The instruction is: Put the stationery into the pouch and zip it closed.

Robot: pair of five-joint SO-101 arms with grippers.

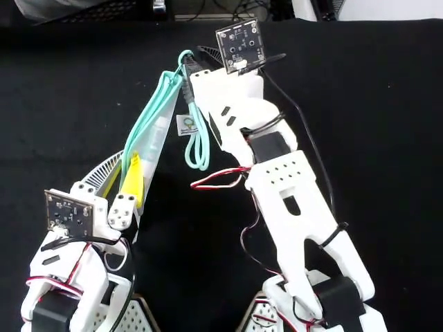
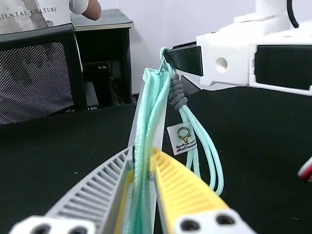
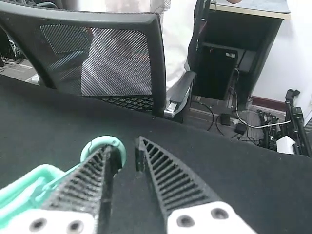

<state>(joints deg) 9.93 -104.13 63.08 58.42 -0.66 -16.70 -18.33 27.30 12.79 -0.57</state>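
Note:
The teal pouch (image 1: 149, 138) is stretched edge-up over the black table between both arms. My left gripper (image 1: 119, 176) is shut on its near end, and the teal edge (image 2: 148, 122) runs up between the grey and yellow fingers. My right gripper (image 1: 190, 62) is at the far end, its black fingers nearly together on the teal end loop (image 3: 105, 145). That gripper (image 2: 165, 53) also shows in the left wrist view, at the pouch's top corner. A grey knotted cord (image 2: 175, 92) with a teal lanyard (image 1: 199, 149) and a white tag (image 2: 181, 139) hangs below it.
The black table cloth (image 1: 367, 104) spreads wide to the right and to the far left of the pouch. Red wires (image 1: 218, 178) loop beside the right arm. A mesh office chair (image 3: 112, 53) and a dark desk (image 3: 229, 53) stand beyond the table's far edge.

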